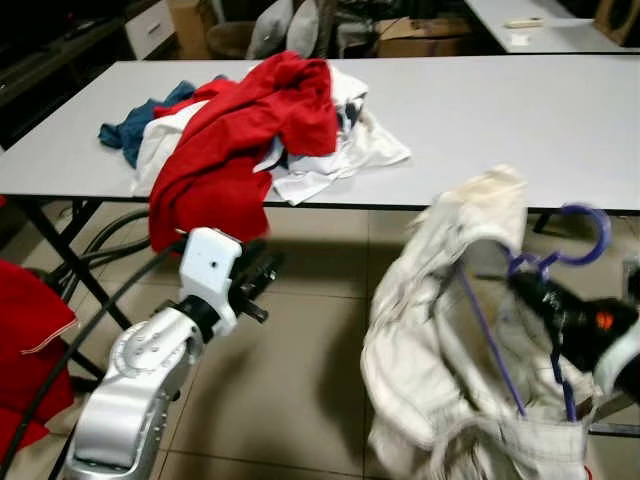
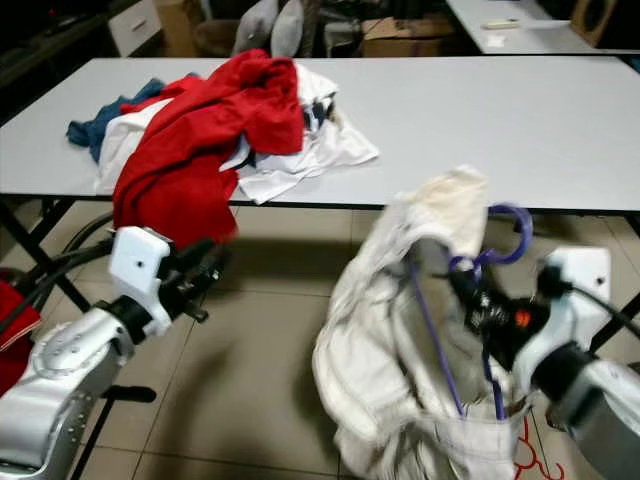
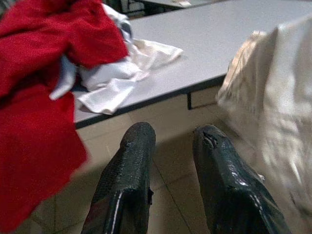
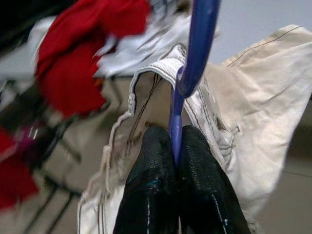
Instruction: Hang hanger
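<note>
A blue plastic hanger with a cream garment draped over it hangs in the air in front of the white table, low on my right. My right gripper is shut on the hanger's neck, just below its hook. My left gripper is open with nothing between its fingers, held above and in front of the table's front edge, near the hanging red cloth.
A pile of red, white and blue clothes lies on the table's left half, the red piece drooping over the edge. Black table legs and cables stand at the left. Tiled floor lies below. Another red cloth sits at far left.
</note>
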Tool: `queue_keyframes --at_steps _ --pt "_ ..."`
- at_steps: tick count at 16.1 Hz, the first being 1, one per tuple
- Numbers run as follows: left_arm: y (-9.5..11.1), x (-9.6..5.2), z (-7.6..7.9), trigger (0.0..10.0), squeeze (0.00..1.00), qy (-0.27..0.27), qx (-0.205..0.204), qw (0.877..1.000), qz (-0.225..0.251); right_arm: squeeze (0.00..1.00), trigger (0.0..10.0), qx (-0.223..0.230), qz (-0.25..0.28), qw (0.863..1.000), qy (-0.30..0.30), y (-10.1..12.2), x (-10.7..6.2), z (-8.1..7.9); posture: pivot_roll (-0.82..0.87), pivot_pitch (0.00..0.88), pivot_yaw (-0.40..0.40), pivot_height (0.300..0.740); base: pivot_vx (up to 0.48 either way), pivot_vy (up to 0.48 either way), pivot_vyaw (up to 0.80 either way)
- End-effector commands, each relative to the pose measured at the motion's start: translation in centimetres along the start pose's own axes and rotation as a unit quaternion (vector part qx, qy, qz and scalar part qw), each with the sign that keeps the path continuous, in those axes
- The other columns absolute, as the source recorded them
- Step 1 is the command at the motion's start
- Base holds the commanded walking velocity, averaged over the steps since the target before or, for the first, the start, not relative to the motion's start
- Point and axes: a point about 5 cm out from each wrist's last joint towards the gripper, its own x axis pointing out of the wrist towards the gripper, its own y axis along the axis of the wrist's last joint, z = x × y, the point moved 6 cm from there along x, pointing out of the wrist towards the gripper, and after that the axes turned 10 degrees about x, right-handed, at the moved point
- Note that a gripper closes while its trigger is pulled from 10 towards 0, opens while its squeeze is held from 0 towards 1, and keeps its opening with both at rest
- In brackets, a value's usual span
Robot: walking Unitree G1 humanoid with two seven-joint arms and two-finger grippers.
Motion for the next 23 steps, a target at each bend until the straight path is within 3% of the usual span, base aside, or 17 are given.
queue_keyframes --at_steps 1,5,6,10,11,15,18,23 --pt "-0.2 -0.3 -0.8 10.0 0.0 0.01 0.004 1.0 -0.002 0.0 10.0 -0.031 0.011 0.999 0.04 0.6 -0.3 -1.6 -0.02 0.042 0.046 0.74 0.0 0.0 0.0" --pt "-0.4 -0.9 -2.3 10.0 0.0 0.054 0.02 0.998 -0.006 0.0 10.0 -0.057 -0.025 0.991 0.117 -0.9 -0.4 -4.1 -0.01 0.04 0.021 0.74 0.0 0.0 0.0" --pt "-0.2 -1.4 -3.3 10.0 0.0 0.081 0.02 0.996 -0.003 0.0 10.0 -0.083 -0.055 0.984 0.145 -2.5 -0.1 -4.9 0.01 0.041 -0.001 0.74 0.0 0.0 0.0" --pt "-0.3 -2.4 -3.9 10.0 0.0 0.096 0.03 0.995 -0.012 0.0 10.0 -0.115 -0.043 0.99 0.075 -2.8 1.9 -2.2 0.03 0.045 -0.019 0.74 0.0 0.0 0.4" --pt "-0.8 -2.7 -3.7 10.0 0.0 0.095 0.037 0.995 -0.025 0.0 10.0 -0.113 -0.028 0.993 0.038 -2.7 2.7 -1.0 0.03 0.046 -0.018 0.74 0.0 0.0 0.8" --pt "-1.6 -2.3 -2.7 10.0 0.0 0.09 0.035 0.995 -0.038 0.0 10.0 -0.109 -0.012 0.994 -0.008 -4.2 4.4 0.8 0.04 0.048 0.002 0.74 0.0 0.0 0.8" --pt "-2.0 -1.5 -1.5 10.0 0.0 0.084 0.043 0.995 -0.036 0.0 10.0 -0.117 -0.014 0.993 0.007 -5.2 6.0 0.2 0.04 0.05 0.022 0.74 0.0 0.0 0.8" --pt "-2.7 0.4 -1.3 10.0 0.0 0.107 0.007 0.993 -0.045 0.0 10.0 -0.123 0.002 0.992 0.013 -4.7 8.0 0.4 0.03 0.066 0.013 0.74 0.0 0.0 0.8"
